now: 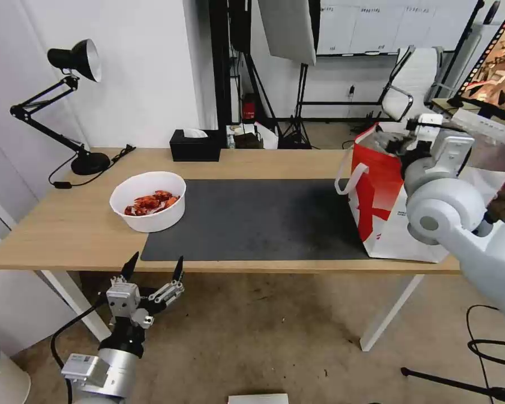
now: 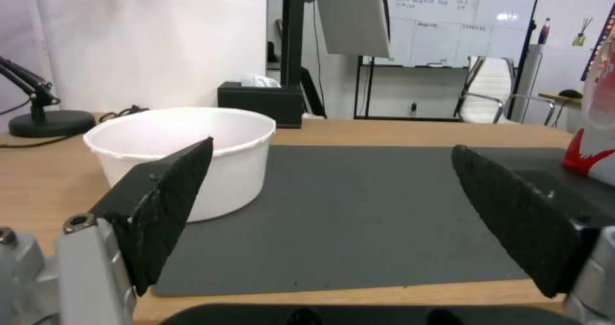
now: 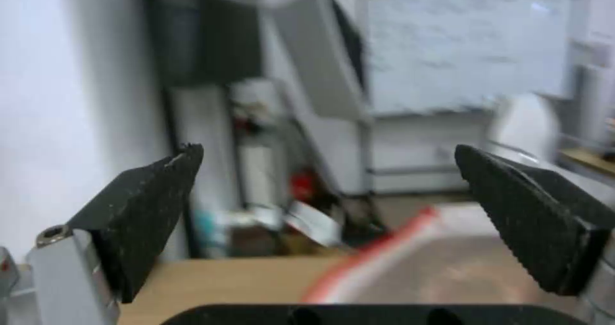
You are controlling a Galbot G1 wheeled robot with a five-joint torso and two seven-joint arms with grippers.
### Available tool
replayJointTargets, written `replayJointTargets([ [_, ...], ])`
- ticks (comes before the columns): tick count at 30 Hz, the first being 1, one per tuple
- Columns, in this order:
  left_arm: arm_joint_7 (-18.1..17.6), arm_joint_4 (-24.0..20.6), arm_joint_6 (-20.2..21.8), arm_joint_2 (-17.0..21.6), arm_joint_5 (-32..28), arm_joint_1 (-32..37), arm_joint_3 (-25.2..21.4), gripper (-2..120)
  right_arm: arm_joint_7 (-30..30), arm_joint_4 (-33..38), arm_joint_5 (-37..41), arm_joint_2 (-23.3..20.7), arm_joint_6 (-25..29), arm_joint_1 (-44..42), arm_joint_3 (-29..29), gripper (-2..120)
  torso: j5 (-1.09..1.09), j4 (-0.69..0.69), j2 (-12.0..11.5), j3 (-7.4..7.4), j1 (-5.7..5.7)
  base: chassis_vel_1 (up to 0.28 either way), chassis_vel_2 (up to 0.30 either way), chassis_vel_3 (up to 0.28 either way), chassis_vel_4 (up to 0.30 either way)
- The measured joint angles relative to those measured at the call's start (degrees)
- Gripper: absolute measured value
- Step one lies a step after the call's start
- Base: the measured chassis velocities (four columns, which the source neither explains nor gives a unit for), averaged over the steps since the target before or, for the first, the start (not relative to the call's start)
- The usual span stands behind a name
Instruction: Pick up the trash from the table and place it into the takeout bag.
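While the released right end effector (image 1: 401,143) hovers over the takeout bag (image 1: 382,207), the bowl (image 1: 148,201) sits well apart.

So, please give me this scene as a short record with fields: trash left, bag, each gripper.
trash left: white bowl of red shells, on the table at the mat's left edge
takeout bag: upright at the mat's right end
left gripper: open, empty, in front of and higher than the table's front edge
right gripper: open, empty, above the bag's mouth

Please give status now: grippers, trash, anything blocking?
Left gripper jaws open, empty, in front of and higher than near table edge. Right gripper jaws open, over takeout bag. White bowl of shells on table. Nothing blocking.
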Motion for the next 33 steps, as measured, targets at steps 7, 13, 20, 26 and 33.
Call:
replayJointTargets([
  [7, 0.01, -0.38, -0.17, -1.18, 0.33, 1.01, -1.13, 100, -9.95, 5.54, -4.24, -1.82, 9.10, -11.32, 2.25, 100, -0.01, -0.02, 0.00, 0.00, 0.00, 0.000, 0.000, 0.000, 0.000],
  [13, 0.23, -0.79, -1.12, -4.22, 2.36, 2.87, -2.24, 100, -16.17, 6.18, -11.87, 2.30, 13.50, -23.94, 5.82, 100, 0.00, 0.02, 0.00, 0.00, 0.00, 0.000, 0.000, 0.000, 0.000],
  [20, 0.22, 0.88, -1.27, -5.24, 3.61, 3.11, -0.87, 100, -21.48, 4.82, -24.14, 8.44, 17.27, -46.88, 14.78, 100, 0.02, -0.03, 0.01, -0.01, -0.01, 0.000, 0.000, 0.000, 0.000],
  [26, 0.16, 1.69, -1.19, -5.82, 4.38, 3.17, -0.39, 100, -22.56, 4.12, -30.32, 12.35, 18.94, -56.69, 17.52, 100, 0.00, -0.02, 0.01, 0.00, -0.01, 0.000, 0.000, 0.000, 0.000],
  [33, 0.01, 1.94, -0.43, -5.72, 5.22, 3.81, -0.61, 100, -20.92, 4.86, -33.72, 14.91, 19.50, -61.97, 19.09, 100, 0.01, -0.01, 0.01, 0.00, -0.01, 0.000, 0.000, 0.000, 0.000],
])
